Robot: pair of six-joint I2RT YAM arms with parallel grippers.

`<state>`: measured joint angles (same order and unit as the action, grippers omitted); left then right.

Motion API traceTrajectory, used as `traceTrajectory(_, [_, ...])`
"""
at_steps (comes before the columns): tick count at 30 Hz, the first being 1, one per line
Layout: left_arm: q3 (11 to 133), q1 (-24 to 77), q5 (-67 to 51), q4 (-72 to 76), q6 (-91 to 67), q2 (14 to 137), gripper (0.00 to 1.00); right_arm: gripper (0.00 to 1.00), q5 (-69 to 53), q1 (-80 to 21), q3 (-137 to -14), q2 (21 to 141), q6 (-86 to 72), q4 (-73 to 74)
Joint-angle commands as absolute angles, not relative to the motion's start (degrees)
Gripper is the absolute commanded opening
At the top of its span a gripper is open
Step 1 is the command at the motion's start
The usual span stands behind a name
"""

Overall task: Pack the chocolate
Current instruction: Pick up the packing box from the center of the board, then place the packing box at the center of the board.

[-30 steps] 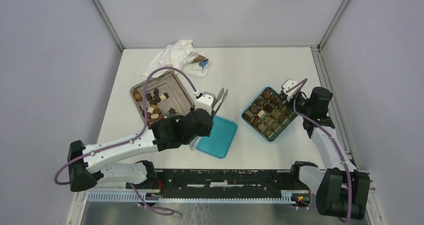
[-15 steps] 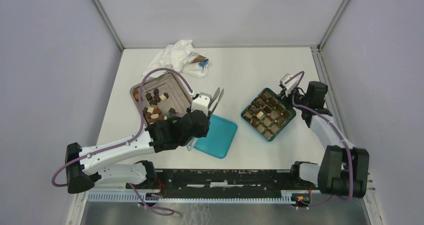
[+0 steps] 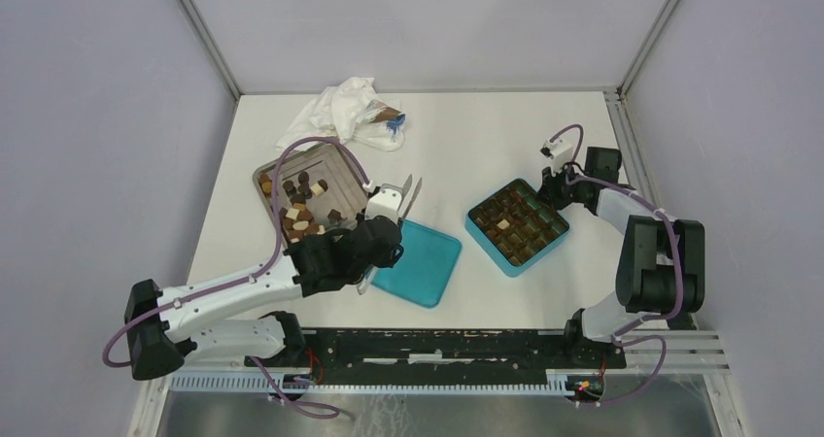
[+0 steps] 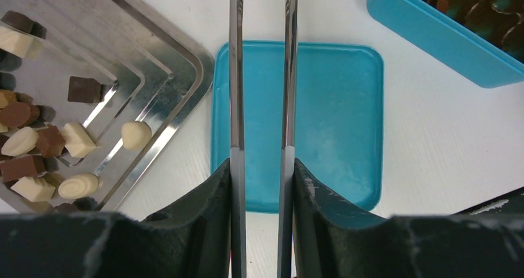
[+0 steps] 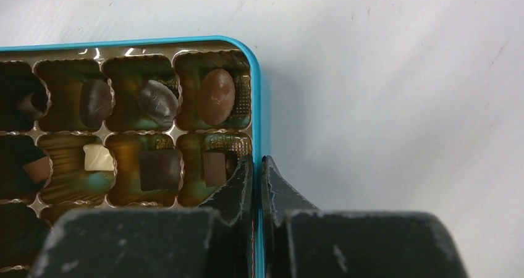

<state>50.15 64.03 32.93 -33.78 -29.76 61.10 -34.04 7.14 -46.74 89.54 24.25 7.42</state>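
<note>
At the teal box (image 5: 185,39), the right tool (image 5: 256,162) clamps its wall.

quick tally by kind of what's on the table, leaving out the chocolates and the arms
teal box: 1
teal lid: 1
metal tray: 1
crumpled white wrapper: 1
total: 4
</note>
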Motion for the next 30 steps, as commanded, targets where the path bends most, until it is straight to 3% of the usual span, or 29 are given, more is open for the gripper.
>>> traceTrajectory(1, [49.09, 62.17, 33.1, -30.82, -32.6, 58.37, 0.41, 0.04, -36.78, 7.03, -47.99, 86.39, 23.99, 6.31])
traceTrajectory(9, [48.95, 62.02, 33.63, -30.86, -31.72, 55.99, 0.41, 0.0, -35.84, 7.03, -34.44, 59.36, 26.7, -11.08])
traceTrajectory(13, [49.51, 61.94, 34.12, -31.14, -30.99, 55.49, 0.41, 0.0, -37.45, 7.03, -30.59, 51.78, 28.58, -14.5])
traceTrajectory(25, [49.48, 61.91, 34.52, -32.38, -31.3, 54.41, 0.4, 0.0, -40.35, 6.94, -31.5, 52.49, 28.67, -12.46])
traceTrajectory(30, [49.7, 61.55, 35.16, -33.53, -31.76, 55.23, 0.4, 0.0, -40.81, 6.96, -39.52, 65.31, 24.03, -2.87])
